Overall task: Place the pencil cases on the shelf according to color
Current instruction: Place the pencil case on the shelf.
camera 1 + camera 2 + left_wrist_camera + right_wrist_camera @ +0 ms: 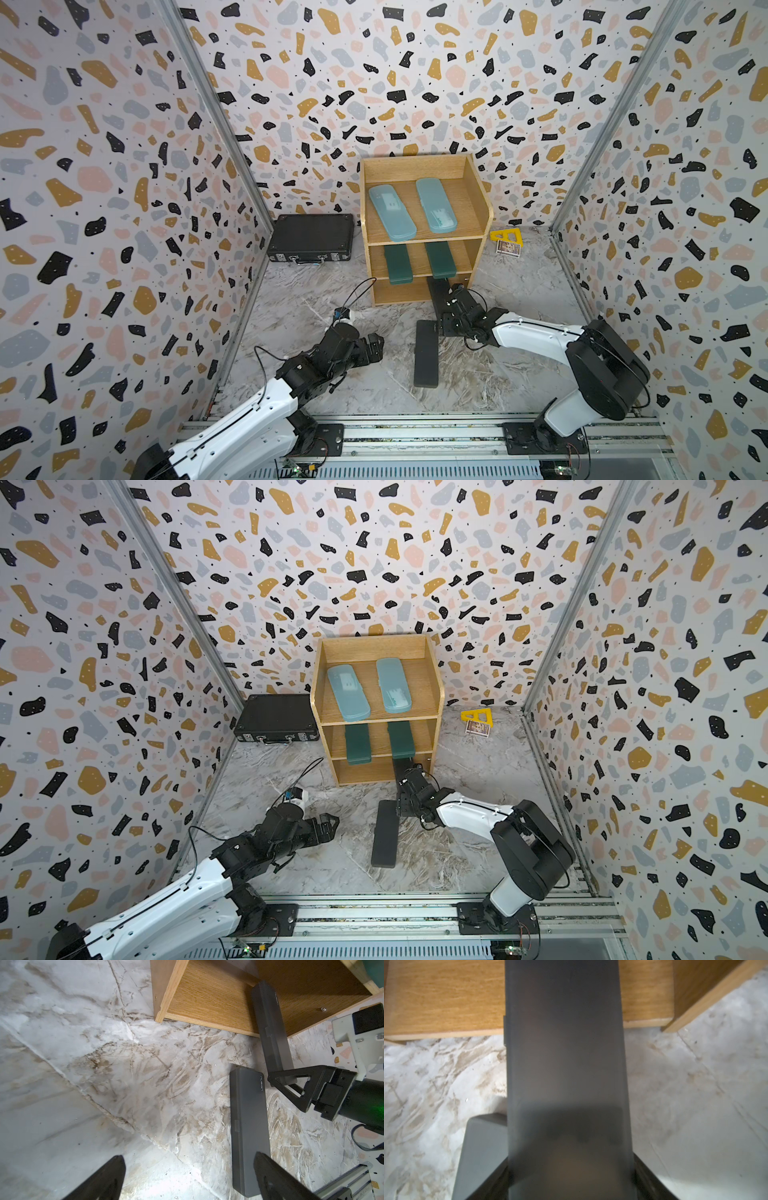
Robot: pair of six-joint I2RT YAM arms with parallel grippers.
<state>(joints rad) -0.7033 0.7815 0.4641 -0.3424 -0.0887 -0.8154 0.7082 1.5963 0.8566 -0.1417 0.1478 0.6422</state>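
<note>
The oak shelf stands at the back of the marble floor. Two light-blue pencil cases lie on its top tier. Its middle tier holds two dark green ones. My right gripper is shut on the near end of a black case. That case's far end reaches into the bottom tier. A second black case lies flat on the floor beside it. My left gripper hovers open, left of that case, and holds nothing.
A large black briefcase lies left of the shelf against the wall. A yellow triangular ruler and a small card box sit to the shelf's right. Patterned walls close in three sides. The arms' metal rail runs along the front.
</note>
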